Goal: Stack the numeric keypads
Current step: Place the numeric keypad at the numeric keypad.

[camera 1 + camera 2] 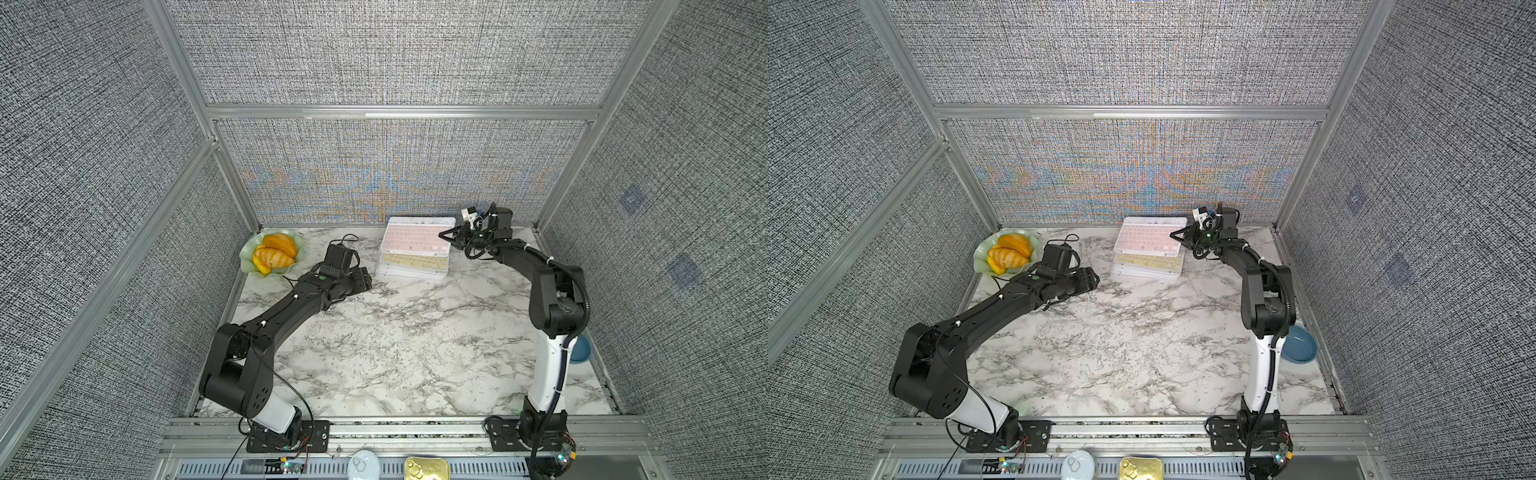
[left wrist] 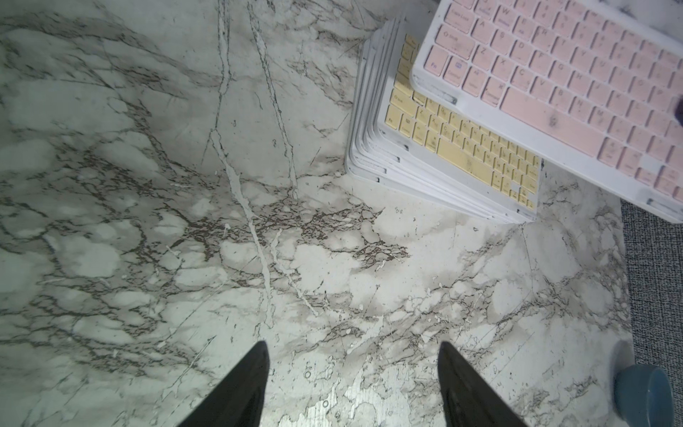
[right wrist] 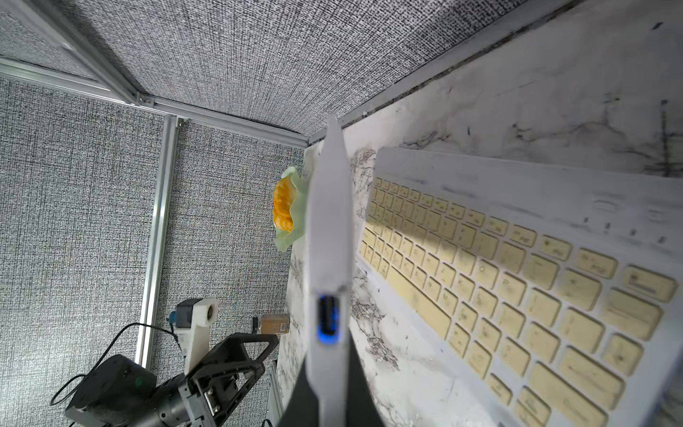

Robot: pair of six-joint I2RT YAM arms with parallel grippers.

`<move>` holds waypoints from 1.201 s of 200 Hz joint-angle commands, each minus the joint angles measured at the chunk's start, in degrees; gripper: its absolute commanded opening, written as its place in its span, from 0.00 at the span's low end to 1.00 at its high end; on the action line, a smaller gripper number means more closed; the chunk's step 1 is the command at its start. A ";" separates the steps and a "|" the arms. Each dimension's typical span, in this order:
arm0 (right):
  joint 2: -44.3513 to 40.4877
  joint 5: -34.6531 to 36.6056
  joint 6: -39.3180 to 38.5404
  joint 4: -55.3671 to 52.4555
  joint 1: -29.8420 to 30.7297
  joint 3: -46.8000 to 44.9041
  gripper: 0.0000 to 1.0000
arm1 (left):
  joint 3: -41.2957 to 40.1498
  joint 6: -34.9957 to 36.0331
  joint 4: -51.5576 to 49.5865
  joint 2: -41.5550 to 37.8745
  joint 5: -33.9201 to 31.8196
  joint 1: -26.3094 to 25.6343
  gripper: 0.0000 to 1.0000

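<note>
Our right gripper [image 3: 327, 366] clamps the short end of the pink keypad [image 1: 415, 239], keys up, long axis across the table [image 1: 395, 353], parallel to the stack [image 1: 413, 262] below it by the back wall [image 1: 395, 174]. We judge this the placing step: square up, lower flat, release. Our left gripper [image 2: 353, 355] stands part open, empty.

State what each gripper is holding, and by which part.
The right gripper holds the pink keyboard by its short side edge, over the stack. The left gripper is open and holds nothing.
</note>
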 commanded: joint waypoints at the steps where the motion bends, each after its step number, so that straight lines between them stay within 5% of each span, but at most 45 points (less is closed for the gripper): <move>1: 2.01 -4.22 -0.28 0.06 -0.32 1.37 0.00 | -0.05 -0.12 0.19 0.79 -0.49 0.23 0.73; 119: 8.95 -2.62 -6.98 -14.68 -0.76 8.64 0.00 | 0.06 0.36 2.35 5.42 3.40 0.28 0.73; 174: 8.98 4.02 -12.02 -22.89 -1.02 10.75 0.30 | -0.38 0.23 3.19 6.04 4.16 0.23 0.72; 240: 8.76 13.13 -16.99 -31.08 -1.09 14.14 0.40 | -0.82 0.14 3.79 6.28 4.41 0.30 0.72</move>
